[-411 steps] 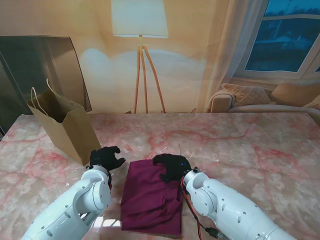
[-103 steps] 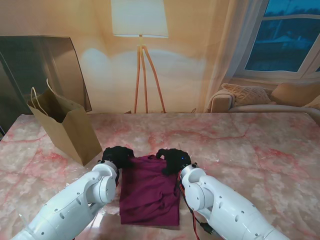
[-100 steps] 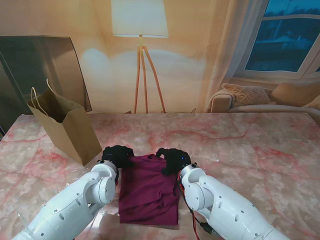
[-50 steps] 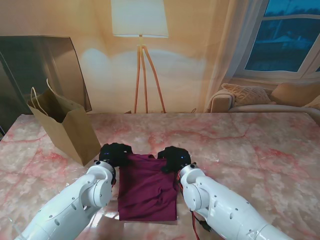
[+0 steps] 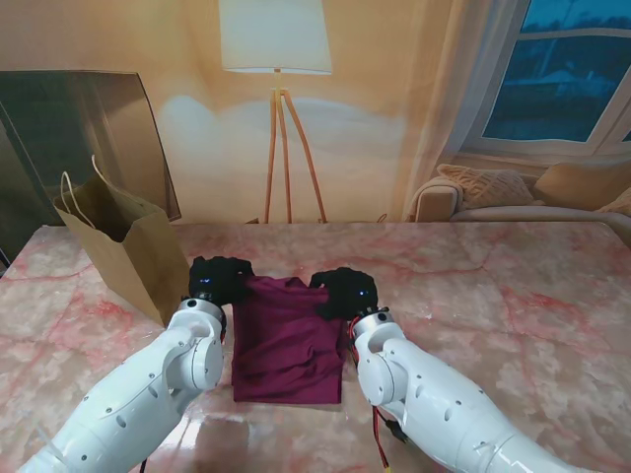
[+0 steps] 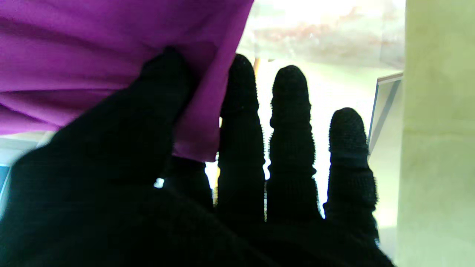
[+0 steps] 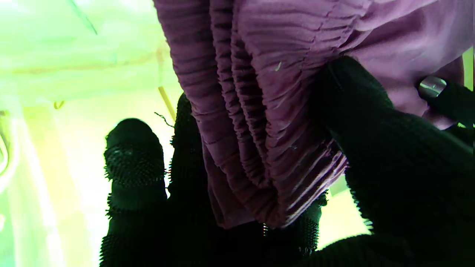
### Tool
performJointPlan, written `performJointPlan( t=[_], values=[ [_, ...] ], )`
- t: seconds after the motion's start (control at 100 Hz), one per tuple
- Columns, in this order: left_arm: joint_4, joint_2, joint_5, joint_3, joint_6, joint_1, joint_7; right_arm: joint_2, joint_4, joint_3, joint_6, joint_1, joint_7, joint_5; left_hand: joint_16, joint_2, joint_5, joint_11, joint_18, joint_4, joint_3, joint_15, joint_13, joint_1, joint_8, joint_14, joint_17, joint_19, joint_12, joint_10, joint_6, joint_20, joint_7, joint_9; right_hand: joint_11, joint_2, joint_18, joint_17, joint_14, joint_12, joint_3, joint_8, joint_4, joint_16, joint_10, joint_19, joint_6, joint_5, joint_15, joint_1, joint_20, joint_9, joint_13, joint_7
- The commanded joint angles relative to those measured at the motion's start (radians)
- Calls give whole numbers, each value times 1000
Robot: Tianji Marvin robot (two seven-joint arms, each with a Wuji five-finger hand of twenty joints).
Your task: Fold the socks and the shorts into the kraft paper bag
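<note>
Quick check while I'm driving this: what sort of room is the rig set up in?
Probably a home living room, or a mock-up of one: a tripod floor lamp against the wall, a sofa under a window, and a pink marble table as the work surface.

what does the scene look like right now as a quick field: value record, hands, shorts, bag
left hand: shut on the shorts, pinching their far left corner
right hand: shut on the shorts, gripping the gathered waistband at the far right corner
shorts: maroon, between the two arms, far edge held by both hands
kraft paper bag: standing open on the table, left of the shorts, not touched by either hand
socks: not visible
table: pink marbled top
</note>
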Motion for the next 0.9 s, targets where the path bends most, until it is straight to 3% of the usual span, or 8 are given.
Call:
performJointPlan(
  t=[0.0, 0.14, 0.36, 0.61, 0.89],
  values=[
    [-9, 1, -4, -17, 5, -11, 24, -3, 5, 13, -16, 1, -10, 0, 18, -6, 41, 10, 21, -2, 57, 34, -32, 34, -4, -8, -15, 8, 23, -7, 17, 9, 85, 20, 5, 30, -9, -30, -16, 18, 24, 11, -5, -13, -35, -3, -54, 52, -5, 54, -19, 11, -19, 128],
    [-30, 9, 24, -42, -32, 23, 47, 7, 1, 28, -65, -22, -50, -28, 31, -29, 51, 22, 23, -8, 53, 31, -65, 29, -37, -5, -31, -2, 70, -12, 29, 7, 88, -7, 29, 36, -12, -60, -22, 34, 18, 4, -3, -10, -46, -14, -54, 44, -2, 52, -15, -18, -59, 140],
    [-55, 29, 84, -85, -124, 115, 102, 49, -29, 53, -150, -88, -117, -128, 59, -70, 45, 79, 24, -24, 47, 34, -105, 13, -41, -5, -51, -20, 173, -15, 52, 7, 111, -51, 51, 38, -21, -94, -35, 51, 24, -4, -6, -10, -62, -34, -45, 25, -3, 41, -10, -59, -107, 164],
    [-99, 56, 170, -116, -215, 210, 138, 87, -74, 61, -179, -161, -198, -239, 129, -93, 5, 227, 19, -33, 44, 64, -144, 1, 1, -10, -72, -43, 301, -20, 61, 14, 164, -126, 64, 27, -33, -121, -49, 65, 17, 12, -8, -11, -72, -50, -75, -5, -5, 44, 0, -111, -147, 171],
    [-80, 82, 227, -129, -323, 260, 159, 135, -55, 34, -228, -188, -253, -339, 140, -88, -10, 246, 11, -33, 53, 55, -165, 1, 11, -15, -81, -52, 334, -30, 48, 14, 173, -148, 66, 22, -41, -168, -62, 74, 22, 49, -12, -20, -81, -87, -92, -8, -28, 37, 4, -154, -195, 150]
  ],
)
